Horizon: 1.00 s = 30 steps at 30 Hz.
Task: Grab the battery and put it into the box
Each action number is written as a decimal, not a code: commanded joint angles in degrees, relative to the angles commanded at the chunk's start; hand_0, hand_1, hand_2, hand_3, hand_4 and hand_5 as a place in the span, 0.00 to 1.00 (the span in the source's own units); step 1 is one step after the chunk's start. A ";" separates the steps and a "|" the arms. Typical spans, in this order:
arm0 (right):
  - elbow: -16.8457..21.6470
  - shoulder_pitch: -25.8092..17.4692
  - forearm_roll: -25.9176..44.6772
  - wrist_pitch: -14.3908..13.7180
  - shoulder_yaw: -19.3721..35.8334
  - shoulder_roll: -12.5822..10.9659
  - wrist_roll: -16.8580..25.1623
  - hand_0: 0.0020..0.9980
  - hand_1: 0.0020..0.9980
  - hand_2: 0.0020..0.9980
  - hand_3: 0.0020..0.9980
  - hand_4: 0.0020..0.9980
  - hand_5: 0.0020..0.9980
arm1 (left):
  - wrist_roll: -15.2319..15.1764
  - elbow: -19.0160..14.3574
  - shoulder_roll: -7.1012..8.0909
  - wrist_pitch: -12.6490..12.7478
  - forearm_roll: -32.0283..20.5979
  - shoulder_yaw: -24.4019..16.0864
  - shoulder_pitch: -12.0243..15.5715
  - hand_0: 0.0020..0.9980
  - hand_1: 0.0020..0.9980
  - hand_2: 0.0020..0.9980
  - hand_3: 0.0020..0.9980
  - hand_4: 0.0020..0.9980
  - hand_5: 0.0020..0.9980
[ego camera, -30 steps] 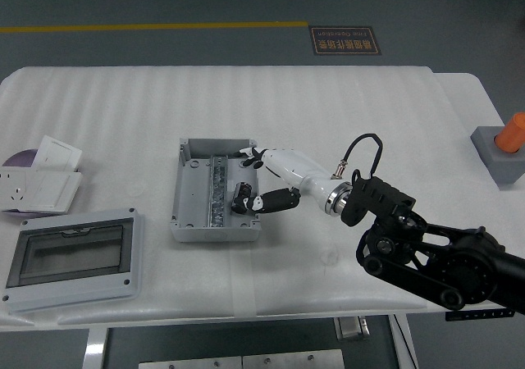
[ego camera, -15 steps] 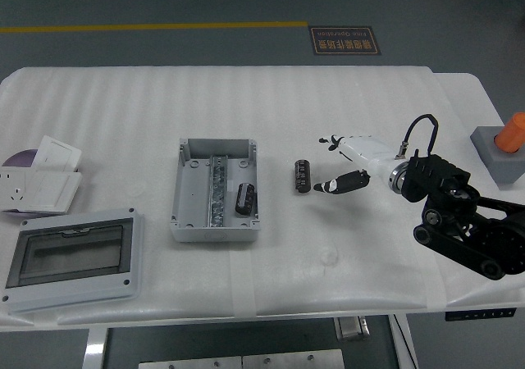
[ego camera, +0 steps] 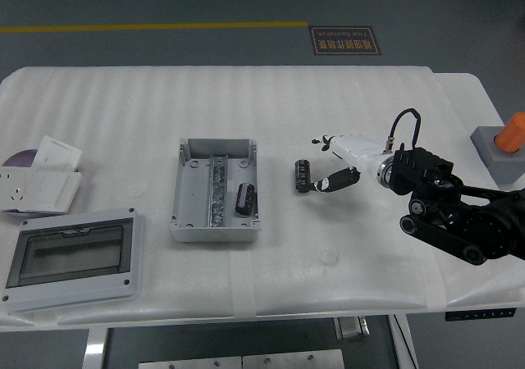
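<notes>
Since half a second ago our right hand [ego camera: 330, 162] has slid left toward the second battery [ego camera: 303, 175] lying on the table [ego camera: 123, 98] just right of the box [ego camera: 215, 189], while the first battery [ego camera: 244, 198] sits inside the box at its right wall; the fingers are spread, holding nothing, thumb near the battery's lower end. We judge a good grasp needs the fingers straddling the battery's sides before closing, so it doesn't roll. A floor sign beyond the table carries writing too small to read.
</notes>
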 joint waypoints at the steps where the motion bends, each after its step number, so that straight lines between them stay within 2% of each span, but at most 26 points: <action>1: -0.04 0.02 0.05 0.04 -0.30 0.17 -0.01 0.81 0.78 0.83 0.93 0.95 0.55 | 0.00 -0.01 0.01 0.00 0.06 -0.05 -0.01 0.62 0.65 0.50 0.54 0.58 0.32; 7: -0.30 0.19 0.16 -0.38 -1.21 1.18 -0.07 0.81 0.77 0.83 0.92 0.95 0.56 | -0.05 -0.08 0.06 0.02 0.40 -0.27 -0.07 0.62 0.65 0.50 0.54 0.58 0.32; 15: -1.48 0.99 -0.61 -2.28 -2.63 2.89 0.03 0.81 0.77 0.83 0.92 0.95 0.56 | -0.21 -0.14 0.20 0.23 0.84 -0.54 -0.47 0.62 0.65 0.50 0.54 0.57 0.32; 16: -1.74 1.03 -0.84 -2.36 -2.89 3.00 0.03 0.79 0.74 0.79 0.89 0.88 0.50 | -0.23 -0.15 0.20 0.26 0.94 -0.63 -0.52 0.62 0.65 0.50 0.54 0.57 0.32; 21: -2.99 1.00 -1.52 -2.63 -4.00 3.28 0.09 0.79 0.74 0.79 0.89 0.88 0.50 | -0.28 -0.20 0.21 0.33 1.26 -0.87 -0.62 0.62 0.65 0.50 0.54 0.57 0.32; 22: -3.16 0.99 -1.60 -2.69 -4.11 3.32 0.11 0.76 0.71 0.74 0.84 0.75 0.39 | -0.29 -0.21 0.21 0.33 1.30 -0.90 -0.62 0.62 0.65 0.50 0.54 0.58 0.32; 27: -3.64 0.83 -1.12 -3.74 -4.60 3.53 0.55 0.76 0.71 0.74 0.84 0.75 0.39 | -0.32 -0.20 0.26 0.40 1.45 -1.03 -0.65 0.62 0.65 0.50 0.54 0.58 0.32; 28: -3.66 0.80 -1.05 -4.00 -4.67 3.59 0.64 0.73 0.69 0.71 0.82 0.72 0.35 | -0.34 -0.21 0.27 0.42 1.47 -1.06 -0.65 0.62 0.65 0.50 0.54 0.58 0.33; 30: -3.69 0.74 -0.95 -4.59 -4.77 3.71 0.85 0.73 0.69 0.71 0.82 0.72 0.35 | -0.38 -0.21 0.25 0.46 1.48 -1.08 -0.63 0.62 0.65 0.50 0.54 0.58 0.33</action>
